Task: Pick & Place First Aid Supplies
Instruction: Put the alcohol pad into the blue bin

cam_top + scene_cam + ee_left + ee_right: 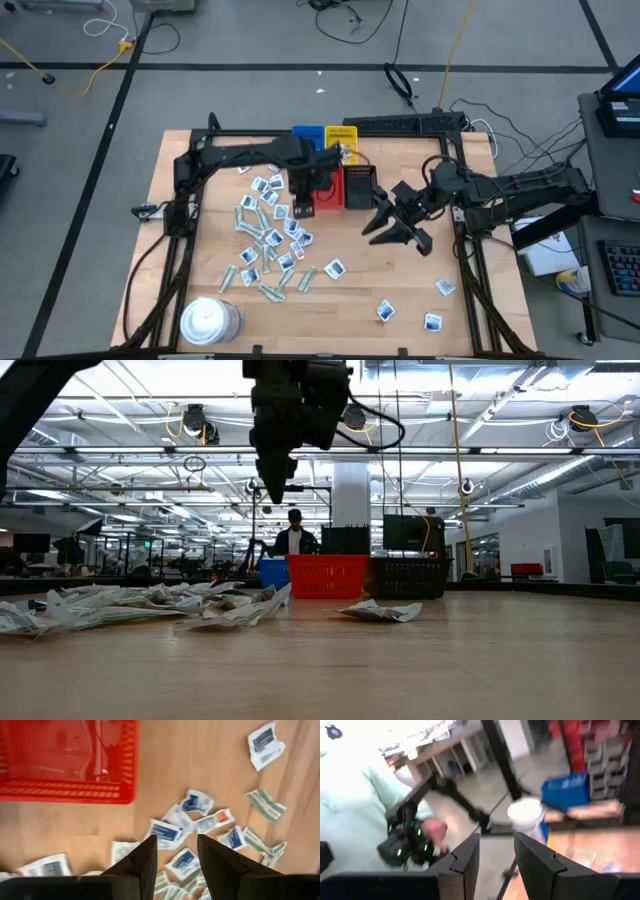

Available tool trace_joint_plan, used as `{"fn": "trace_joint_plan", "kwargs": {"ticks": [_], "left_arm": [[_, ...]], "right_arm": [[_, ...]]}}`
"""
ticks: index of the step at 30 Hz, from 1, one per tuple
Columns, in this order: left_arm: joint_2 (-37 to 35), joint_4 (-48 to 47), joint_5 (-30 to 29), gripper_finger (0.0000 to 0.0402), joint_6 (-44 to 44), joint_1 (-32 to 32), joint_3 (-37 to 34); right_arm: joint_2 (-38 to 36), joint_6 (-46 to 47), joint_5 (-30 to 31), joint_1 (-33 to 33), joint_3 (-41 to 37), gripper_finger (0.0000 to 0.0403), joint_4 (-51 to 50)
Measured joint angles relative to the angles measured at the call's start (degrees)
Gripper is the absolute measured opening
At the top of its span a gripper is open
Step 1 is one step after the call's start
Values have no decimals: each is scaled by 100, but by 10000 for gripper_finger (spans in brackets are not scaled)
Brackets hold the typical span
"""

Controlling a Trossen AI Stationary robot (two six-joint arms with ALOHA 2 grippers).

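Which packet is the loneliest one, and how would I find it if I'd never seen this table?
Start at the wooden table seen from above and go to its near right corner, far from the big pile of packets on the left. Three white square packets lie scattered there. The loneliest packet is the one on the left, farther from its nearest neighbour than the other two, with a blue mark in its middle.
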Motion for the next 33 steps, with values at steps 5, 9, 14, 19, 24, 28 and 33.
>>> {"fn": "trace_joint_plan", "kwargs": {"ticks": [5,9,14,19,24,28,33], "left_arm": [[-43,16,-12,132,-492,-376,-48],[-41,22,-22,138,-843,-565,-48],[-41,20,-25,150,-1249,-704,-48],[-41,35,-26,157,-1518,-804,-48],[-41,33,-26,159,-1619,-887,-48],[-41,26,-24,159,-1690,-973,-48],[-41,22,-22,159,-1571,-1100,-48]], "right_arm": [[-198,465,26,353,1,116,-1255],[-309,977,28,711,1,116,-2249],[-396,1441,10,1269,1,116,-3074],[-399,2288,11,1785,1,116,-3526],[-399,3392,91,2370,1,116,-4011],[-396,4462,349,2955,1,116,-4412],[-366,5536,355,3655,1,116,-4566]]}}
